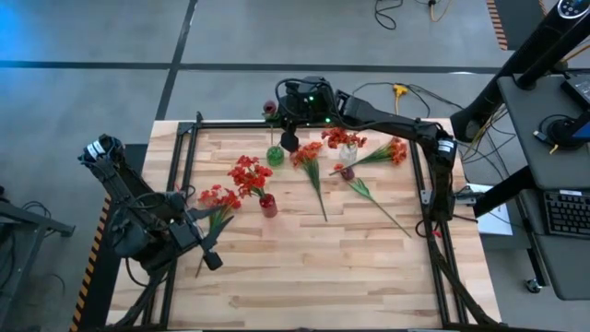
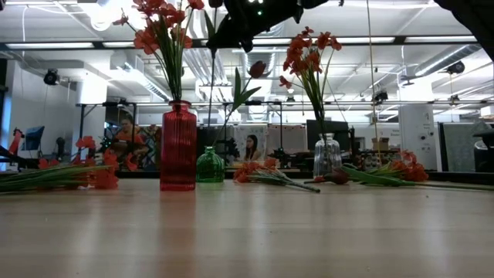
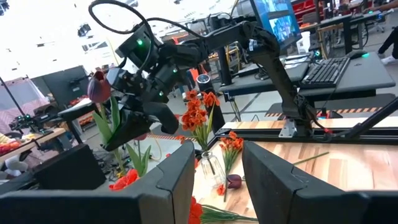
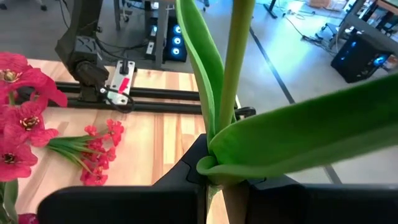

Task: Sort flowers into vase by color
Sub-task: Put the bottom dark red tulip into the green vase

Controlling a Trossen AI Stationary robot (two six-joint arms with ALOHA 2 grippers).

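Right gripper (image 4: 224,180) (shut), one purple tulip (image 3: 98,87), three vases (image 2: 178,147)

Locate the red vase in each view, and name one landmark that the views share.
High view: red vase left of table centre, red blooms in it.
Low view: red vase left of centre, beside the green vase.
Left wrist view: not in it.
Right wrist view: not in it.
Shared landmark: the purple tulip held by the right gripper.

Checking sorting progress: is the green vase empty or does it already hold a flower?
Cannot tell for sure. The green vase has a purple tulip stem rising over it, but the right gripper is shut on that stem.
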